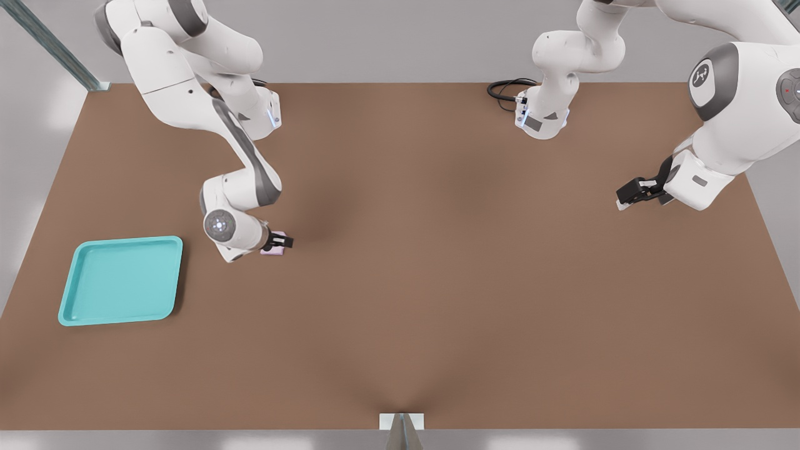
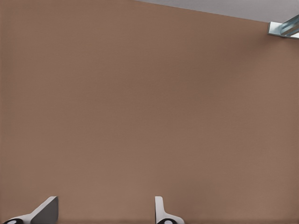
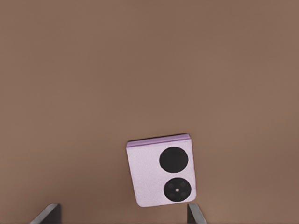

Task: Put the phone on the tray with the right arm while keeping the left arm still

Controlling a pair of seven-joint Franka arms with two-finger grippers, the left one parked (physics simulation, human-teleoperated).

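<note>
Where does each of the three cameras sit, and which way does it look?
Front view: high above, looking down on the table, tray, both arms; the tool is at the phone.
Left wrist view: on the parked arm, facing bare table; its fingertips show.
Right wrist view: on the working arm, facing the phone beyond the open fingers.
Front and right wrist views share the phone.

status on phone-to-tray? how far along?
Early. Done: the right arm's gripper has reached the phone, low over it on the table. In hand: the grasp; in the right wrist view its open fingers are not yet around the phone, which lies flat, lenses up, not gripped. Left: close, lift, carry toward the front view's left, set it on the tray, which holds nothing.
</note>
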